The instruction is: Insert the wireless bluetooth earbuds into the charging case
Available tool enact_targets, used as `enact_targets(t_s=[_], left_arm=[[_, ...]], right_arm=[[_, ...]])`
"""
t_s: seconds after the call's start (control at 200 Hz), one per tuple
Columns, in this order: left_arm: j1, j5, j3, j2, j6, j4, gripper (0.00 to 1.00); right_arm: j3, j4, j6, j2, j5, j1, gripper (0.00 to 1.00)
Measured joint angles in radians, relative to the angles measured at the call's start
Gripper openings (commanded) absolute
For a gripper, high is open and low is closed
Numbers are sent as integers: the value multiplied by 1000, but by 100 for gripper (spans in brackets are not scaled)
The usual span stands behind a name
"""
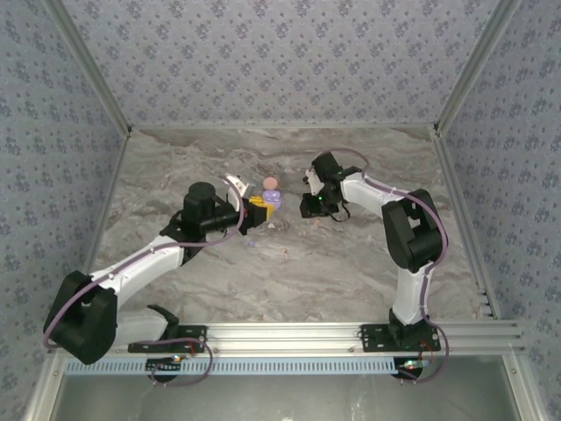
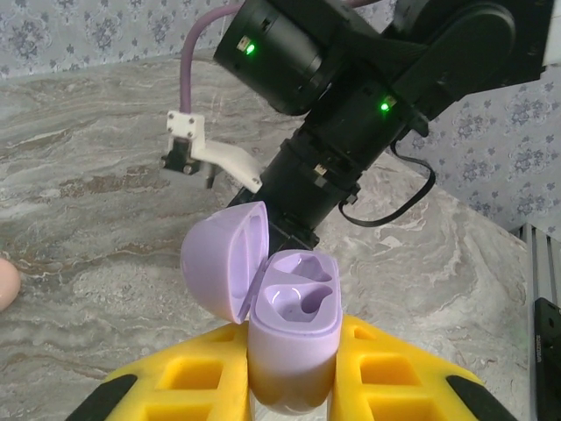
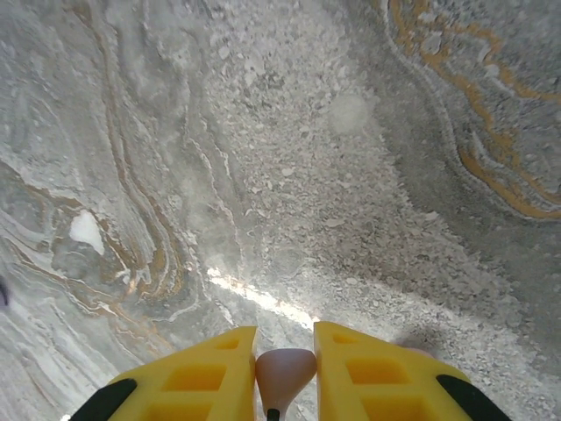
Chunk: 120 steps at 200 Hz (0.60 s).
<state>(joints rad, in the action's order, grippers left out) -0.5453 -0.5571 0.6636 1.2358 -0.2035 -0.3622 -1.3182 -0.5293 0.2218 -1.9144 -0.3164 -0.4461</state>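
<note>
In the left wrist view my left gripper (image 2: 292,329) is shut on the lilac charging case (image 2: 294,303), which stands upright between the yellow fingers. Its lid (image 2: 219,263) is swung open to the left and both wells are empty. From above, the case (image 1: 273,199) sits at the left gripper (image 1: 261,210) near the table's middle. My right gripper (image 3: 285,338) is shut on a pale pink earbud (image 3: 285,368), above bare marble. Seen from above, the right gripper (image 1: 309,208) hangs just right of the case. A lilac earbud (image 1: 250,243) lies on the table in front of the left gripper.
A pink round case (image 1: 271,183) stands just behind the lilac one, also at the left wrist view's edge (image 2: 4,285). A tiny pale piece (image 1: 283,254) lies on the marble table (image 1: 351,263). The right arm (image 2: 351,114) looms close behind the open case. Patterned walls surround the table.
</note>
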Motion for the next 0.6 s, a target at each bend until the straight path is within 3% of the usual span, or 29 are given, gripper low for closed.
enact_targets(t_s=[0.6], left_arm=[[-1, 24, -9, 91, -16, -26, 21]], right_arm=[[79, 110, 60, 162, -97, 58, 23]])
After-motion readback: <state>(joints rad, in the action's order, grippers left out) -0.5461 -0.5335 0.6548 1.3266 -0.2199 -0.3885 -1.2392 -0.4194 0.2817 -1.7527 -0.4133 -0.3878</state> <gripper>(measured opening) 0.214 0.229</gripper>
